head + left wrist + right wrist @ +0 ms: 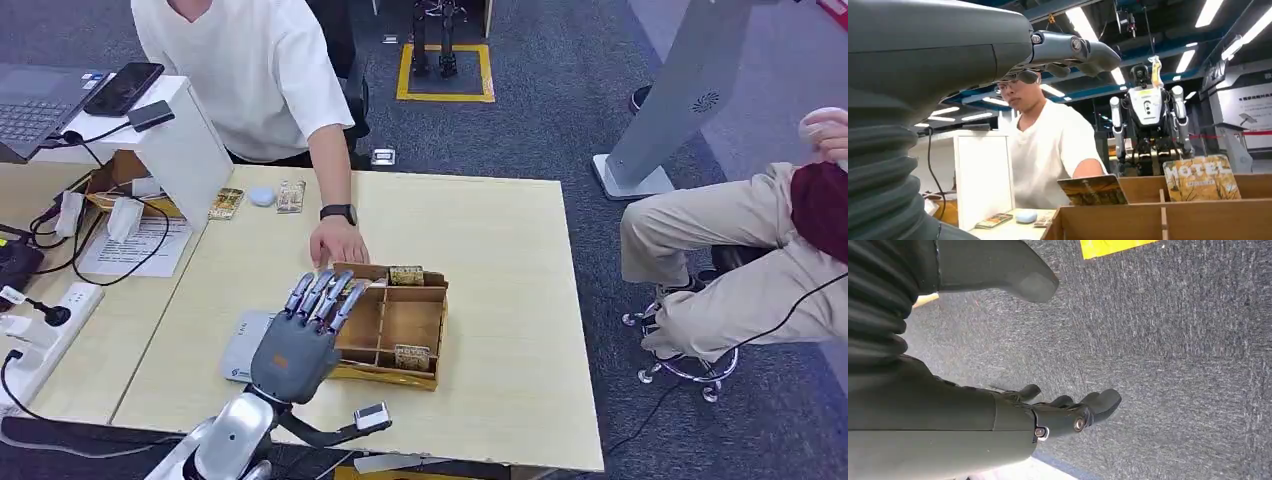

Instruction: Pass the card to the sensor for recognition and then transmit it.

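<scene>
From the head view, the robot's left hand point(300, 345) hovers with fingers extended and slightly spread, holding nothing, at the left edge of a wooden divided box point(392, 325) where two cards point(411, 355) stand upright; a person's hand point(337, 243) rests just behind it. In the left wrist view, the cards point(1200, 178) rise above the box wall point(1168, 220). In the right wrist view, the right hand point(1068, 412) hangs empty over grey carpet point(1173, 365), fingers loosely curled and apart.

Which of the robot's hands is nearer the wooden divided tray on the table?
Left. The left hand hovers over the near-left edge of the wooden divided tray, fingers spread. The right hand hangs over grey carpet, off the table, holding nothing.
</scene>
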`<act>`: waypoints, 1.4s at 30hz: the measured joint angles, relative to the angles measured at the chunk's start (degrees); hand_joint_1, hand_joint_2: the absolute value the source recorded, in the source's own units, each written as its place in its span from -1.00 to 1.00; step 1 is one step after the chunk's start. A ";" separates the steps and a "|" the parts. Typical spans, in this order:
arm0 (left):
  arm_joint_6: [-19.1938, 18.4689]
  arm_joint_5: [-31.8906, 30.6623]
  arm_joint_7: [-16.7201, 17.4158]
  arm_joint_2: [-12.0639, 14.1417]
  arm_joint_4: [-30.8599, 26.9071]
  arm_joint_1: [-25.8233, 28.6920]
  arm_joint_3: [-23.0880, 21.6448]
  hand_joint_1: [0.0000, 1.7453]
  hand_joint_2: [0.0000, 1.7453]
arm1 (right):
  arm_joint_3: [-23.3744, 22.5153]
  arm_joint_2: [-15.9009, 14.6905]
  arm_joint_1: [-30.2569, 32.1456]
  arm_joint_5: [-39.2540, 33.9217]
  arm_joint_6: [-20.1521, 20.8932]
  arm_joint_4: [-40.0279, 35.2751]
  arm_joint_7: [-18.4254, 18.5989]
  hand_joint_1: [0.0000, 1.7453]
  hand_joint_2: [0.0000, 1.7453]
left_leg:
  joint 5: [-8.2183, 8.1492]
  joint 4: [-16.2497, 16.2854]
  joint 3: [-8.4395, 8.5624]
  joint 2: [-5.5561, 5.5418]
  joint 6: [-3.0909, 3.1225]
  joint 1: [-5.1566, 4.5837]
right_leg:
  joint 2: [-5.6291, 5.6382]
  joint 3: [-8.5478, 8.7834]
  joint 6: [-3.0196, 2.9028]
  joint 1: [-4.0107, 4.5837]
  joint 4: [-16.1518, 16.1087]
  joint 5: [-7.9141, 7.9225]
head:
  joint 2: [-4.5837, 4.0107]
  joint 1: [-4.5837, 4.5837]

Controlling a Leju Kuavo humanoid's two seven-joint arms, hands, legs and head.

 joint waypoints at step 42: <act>-6.86 5.66 -0.63 -6.84 12.53 -7.48 0.00 -1.00 1.00 | 0.02 0.18 -0.17 3.65 0.00 -0.37 1.22 -1.00 1.00 | 0.00 0.01 0.00 -0.01 0.00 0.00 | -0.01 0.00 0.00 0.00 0.00 0.01 | 0.00 0.00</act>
